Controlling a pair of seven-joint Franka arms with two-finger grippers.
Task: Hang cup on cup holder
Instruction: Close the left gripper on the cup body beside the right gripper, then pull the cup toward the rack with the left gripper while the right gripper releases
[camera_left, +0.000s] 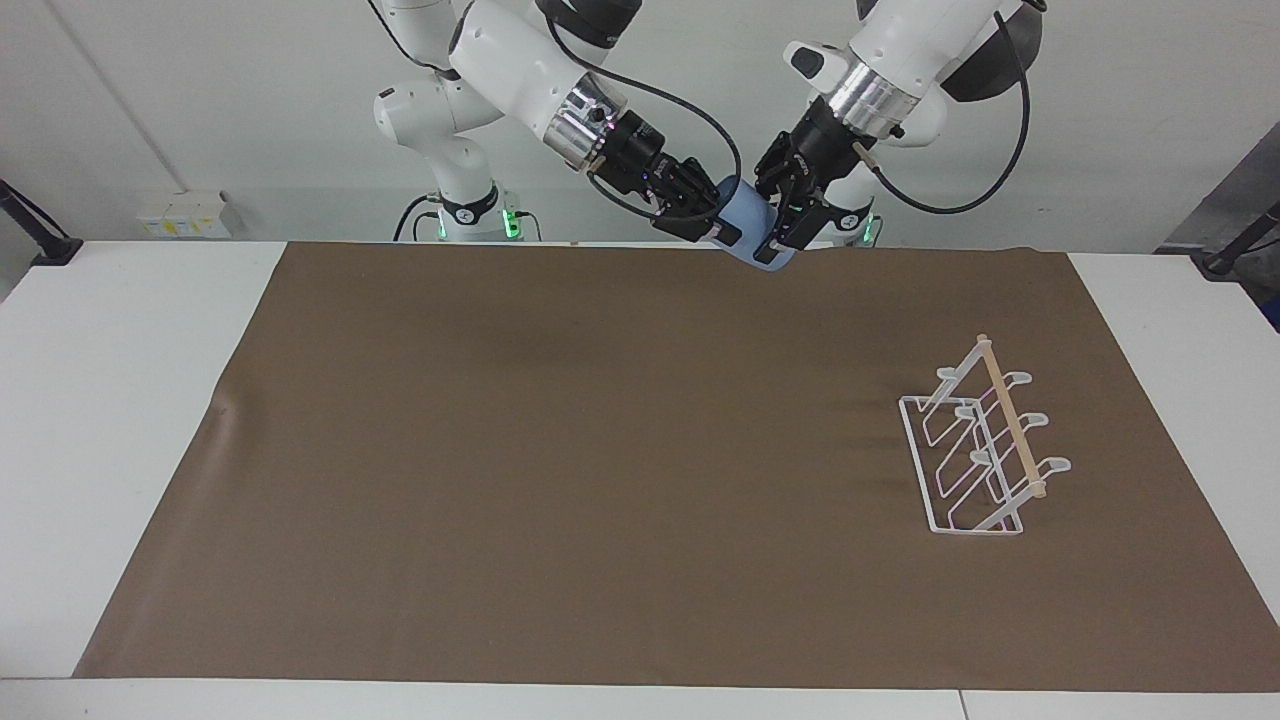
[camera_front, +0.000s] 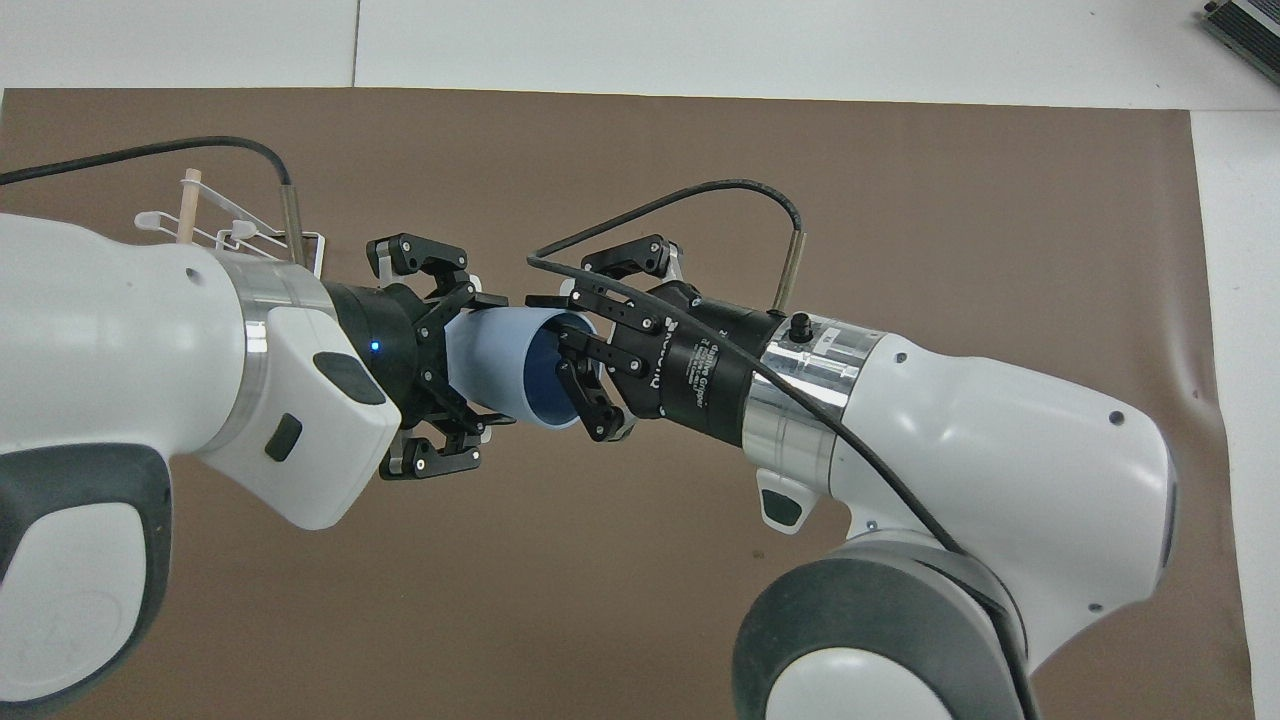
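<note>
The light-blue cup (camera_left: 748, 226) (camera_front: 492, 366) lies on its side in the air, over the edge of the brown mat nearest the robots. My right gripper (camera_left: 722, 233) (camera_front: 572, 362) is shut on its rim, one finger inside the mouth. My left gripper (camera_left: 773, 246) (camera_front: 484, 362) straddles the base end, with a finger pressed against each side. The white wire cup holder (camera_left: 985, 452) with its wooden dowel stands on the mat toward the left arm's end. In the overhead view the left arm covers most of the cup holder (camera_front: 236, 234).
The brown mat (camera_left: 560, 470) covers most of the white table (camera_left: 120, 400). A small crease (camera_left: 225, 410) marks the mat near the right arm's end. A grey box corner (camera_front: 1245, 22) shows at the table's farthest edge.
</note>
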